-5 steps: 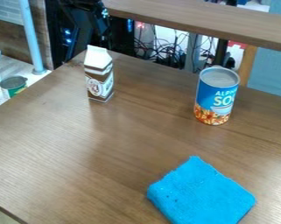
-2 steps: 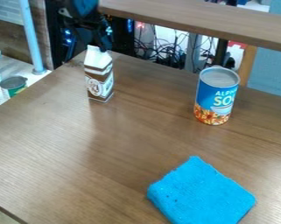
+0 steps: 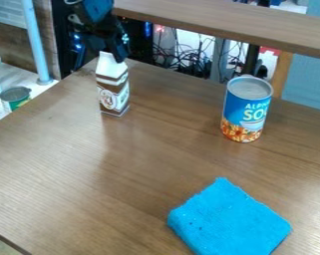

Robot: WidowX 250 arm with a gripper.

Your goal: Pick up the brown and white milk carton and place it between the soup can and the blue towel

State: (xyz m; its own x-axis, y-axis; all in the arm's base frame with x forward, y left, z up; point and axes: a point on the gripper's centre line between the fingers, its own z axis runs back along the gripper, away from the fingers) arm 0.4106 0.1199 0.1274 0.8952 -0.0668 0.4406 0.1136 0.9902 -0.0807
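We see a table [image 3: 62, 164] with the look of brown wood, its streaked grain under a soft sheen that brightens toward the right, and on it a thick blue cloth [image 3: 229, 219] with a matt, rough, fuzzy surface. We find the can [image 3: 246, 112] smooth and glossy around its printed side, with a dull grey metal top, while the carton [image 3: 113, 92] looks like smooth, coated paper, white and brown.

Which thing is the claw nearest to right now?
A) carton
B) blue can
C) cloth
A: the claw is right at the top of the carton, while the blue can stands off to the right and the cloth lies nearer the camera.
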